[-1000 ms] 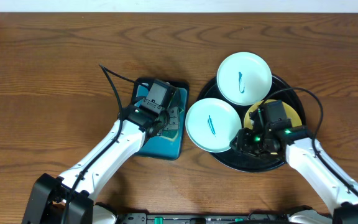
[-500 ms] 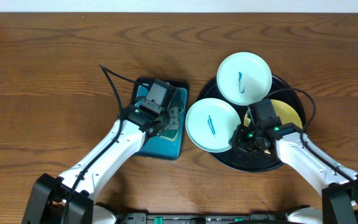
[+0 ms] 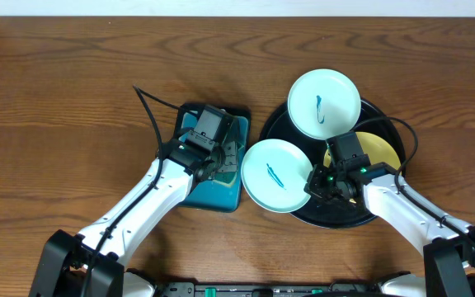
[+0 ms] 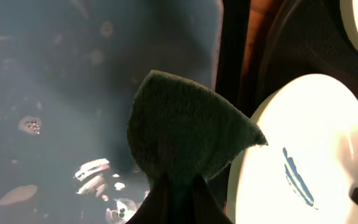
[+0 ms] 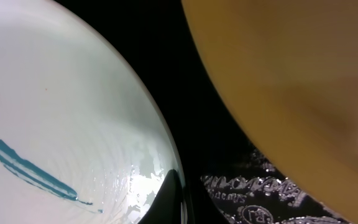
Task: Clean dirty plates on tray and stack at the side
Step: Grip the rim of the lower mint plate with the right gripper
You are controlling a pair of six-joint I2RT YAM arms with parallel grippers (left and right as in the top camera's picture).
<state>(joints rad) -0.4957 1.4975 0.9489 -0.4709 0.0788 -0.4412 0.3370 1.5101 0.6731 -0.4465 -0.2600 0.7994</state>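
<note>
Browns, black and pastels, basically

The brown wood-grain desk (image 3: pixel 56 99) has darker streaks. The large round black tray (image 3: pixel 272 125) shows a bit of silvery print up close. The far mint-white round plate (image 3: pixel 324 103) and the near mint-white round plate (image 3: pixel 275 175) each have a teal-blue scribble. The pale yellow round plate (image 3: pixel 383 148) looks plain where it shows. The teal rectangular tray (image 3: pixel 221 196) has a black rim. The fuzzy cloth (image 4: pixel 185 124) is dark grey-green.
</note>
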